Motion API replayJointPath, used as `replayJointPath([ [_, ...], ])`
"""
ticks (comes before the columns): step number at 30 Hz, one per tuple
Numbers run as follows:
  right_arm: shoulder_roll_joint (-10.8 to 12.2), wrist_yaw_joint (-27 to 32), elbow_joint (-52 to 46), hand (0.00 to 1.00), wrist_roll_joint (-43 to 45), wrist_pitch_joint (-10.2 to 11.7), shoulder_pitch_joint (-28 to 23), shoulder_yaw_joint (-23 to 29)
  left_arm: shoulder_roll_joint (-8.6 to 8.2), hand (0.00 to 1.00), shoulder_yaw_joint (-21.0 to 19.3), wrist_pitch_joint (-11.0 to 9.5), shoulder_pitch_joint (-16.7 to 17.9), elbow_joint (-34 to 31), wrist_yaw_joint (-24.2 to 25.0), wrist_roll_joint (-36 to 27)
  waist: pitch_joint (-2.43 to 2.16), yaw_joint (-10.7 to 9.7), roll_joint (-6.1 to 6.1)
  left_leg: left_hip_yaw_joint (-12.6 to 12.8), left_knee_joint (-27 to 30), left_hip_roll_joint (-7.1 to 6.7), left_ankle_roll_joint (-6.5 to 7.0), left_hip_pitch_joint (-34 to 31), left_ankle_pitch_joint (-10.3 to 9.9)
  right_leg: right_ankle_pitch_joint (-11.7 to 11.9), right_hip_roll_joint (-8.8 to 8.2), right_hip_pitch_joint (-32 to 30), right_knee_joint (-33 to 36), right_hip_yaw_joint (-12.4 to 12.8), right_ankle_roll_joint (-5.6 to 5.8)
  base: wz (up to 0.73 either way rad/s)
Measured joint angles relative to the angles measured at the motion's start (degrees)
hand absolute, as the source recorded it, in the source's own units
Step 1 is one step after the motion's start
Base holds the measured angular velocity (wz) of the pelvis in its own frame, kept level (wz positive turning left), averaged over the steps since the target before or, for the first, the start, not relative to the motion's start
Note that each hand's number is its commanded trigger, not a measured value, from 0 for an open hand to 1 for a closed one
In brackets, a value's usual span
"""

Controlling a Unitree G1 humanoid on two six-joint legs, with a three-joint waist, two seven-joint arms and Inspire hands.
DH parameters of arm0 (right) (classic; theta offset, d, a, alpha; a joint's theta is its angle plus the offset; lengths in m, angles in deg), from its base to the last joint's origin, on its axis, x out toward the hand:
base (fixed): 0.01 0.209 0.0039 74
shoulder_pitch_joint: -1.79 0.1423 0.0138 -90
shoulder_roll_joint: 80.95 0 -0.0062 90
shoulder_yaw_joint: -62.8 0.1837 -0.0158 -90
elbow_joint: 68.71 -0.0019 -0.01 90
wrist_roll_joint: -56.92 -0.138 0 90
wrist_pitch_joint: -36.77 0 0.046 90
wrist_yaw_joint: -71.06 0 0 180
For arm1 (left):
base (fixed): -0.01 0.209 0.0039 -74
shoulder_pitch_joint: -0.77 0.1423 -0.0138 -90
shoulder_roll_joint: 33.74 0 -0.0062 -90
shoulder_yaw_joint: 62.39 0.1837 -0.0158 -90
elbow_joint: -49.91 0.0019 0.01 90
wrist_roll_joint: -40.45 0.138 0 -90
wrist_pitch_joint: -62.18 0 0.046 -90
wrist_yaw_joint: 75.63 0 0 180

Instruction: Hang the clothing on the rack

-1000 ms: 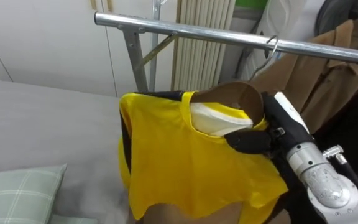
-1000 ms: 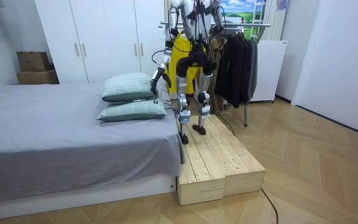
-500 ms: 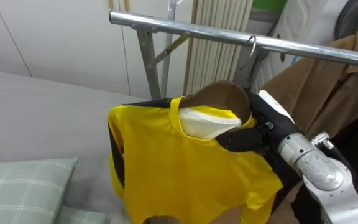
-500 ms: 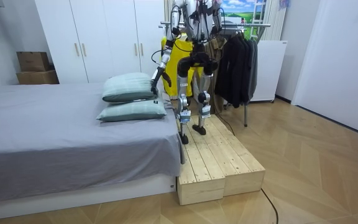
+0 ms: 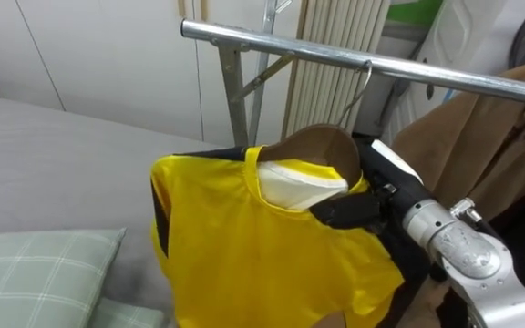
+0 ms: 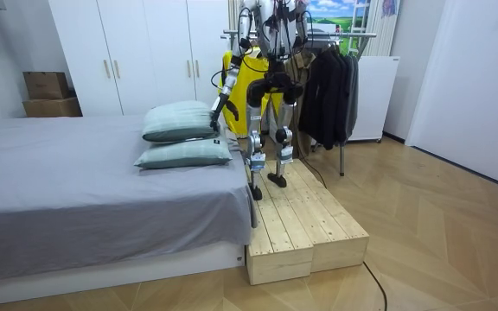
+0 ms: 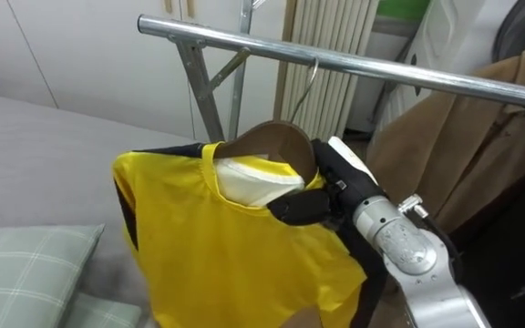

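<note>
A grey bed [image 6: 85, 181] takes up the room view's left, with white wardrobes [image 6: 137, 52] along the wall behind it. The robot stands upright on a low wooden platform [image 6: 305, 225] at the bed's far corner, facing a clothes rack. The rack's metal clothes rail [image 5: 445, 73] runs across the top of the eye views. A brown coat [image 5: 481, 146] hangs from it on the robot's right, and dark garments [image 6: 327, 86] hang further along. Two pillows [image 6: 180, 130] lie stacked on the bed just beside the robot.

The yellow shirt [image 5: 244, 246] is held up in front of the robot, just below the rail and to the left of the brown coat. It is draped over a brown hanger [image 5: 313, 146], whose top shows through the collar. The wire hook [image 5: 365, 77] reaches up to the rail and curls in front of it; whether it bears on the rail cannot be told.

The right robot hand [image 5: 358, 211] is closed, its dark fingers curled round the shirt's shoulder where it lies over the hanger. The left robot hand [image 6: 220, 105] hangs low beside the pillows in the room view; it is fully open.
</note>
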Motion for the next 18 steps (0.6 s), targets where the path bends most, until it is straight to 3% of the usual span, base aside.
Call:
replayJointPath([
  [18,-0.1,7.32,1.91,1.0,0.48,0.01,0.32,0.4,-0.1,0.0,-0.58,0.0,-0.2,0.0,-0.04,0.04,0.0,-0.1,0.0,0.03,-0.32,0.04,0.0,0.0,0.05,0.0,0.37,-0.07,0.09,0.08,-0.01,0.0],
])
